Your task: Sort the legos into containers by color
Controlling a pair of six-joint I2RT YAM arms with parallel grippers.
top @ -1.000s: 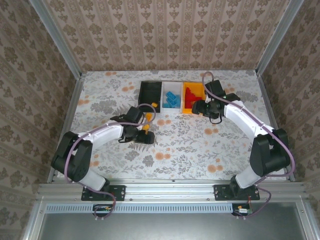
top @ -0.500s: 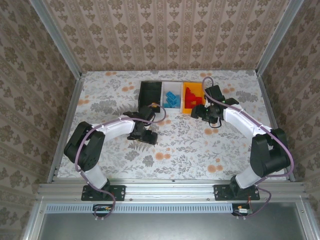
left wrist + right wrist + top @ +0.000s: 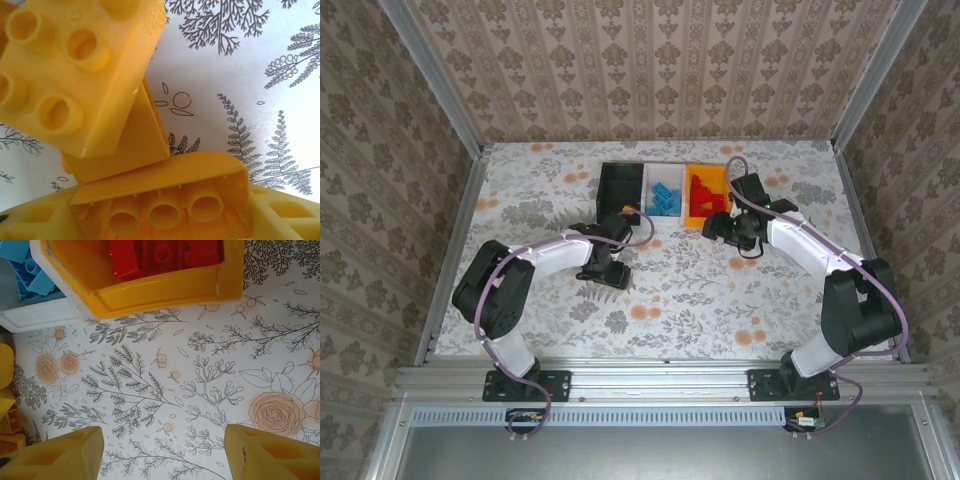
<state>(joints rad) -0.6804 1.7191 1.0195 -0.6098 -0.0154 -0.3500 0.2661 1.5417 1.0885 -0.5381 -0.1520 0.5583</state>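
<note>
My left gripper point(image 3: 160, 220) is closing on an orange-yellow lego point(image 3: 165, 180), hollow underside facing the camera. Two more orange-yellow legos point(image 3: 75, 70) lie stacked just beyond it. In the top view the left gripper point(image 3: 618, 226) sits just in front of the black bin point(image 3: 620, 183), an orange-yellow lego point(image 3: 628, 212) at its tip. The white bin point(image 3: 664, 196) holds blue legos point(image 3: 22, 270); the orange-yellow bin point(image 3: 706, 191) holds red legos point(image 3: 165, 255). My right gripper point(image 3: 165, 455) is open over bare cloth, in front of the orange-yellow bin point(image 3: 165, 290).
The three bins stand side by side at the back middle of the flower-patterned tablecloth point(image 3: 720, 290). Metal frame rails point(image 3: 455, 230) and wallpapered walls close in the table. More orange-yellow legos point(image 3: 6, 390) show at the right wrist view's left edge.
The left arm came down slightly, its gripper closing on the orange-yellow lego. The right gripper drew back slightly from the orange-yellow bin.
</note>
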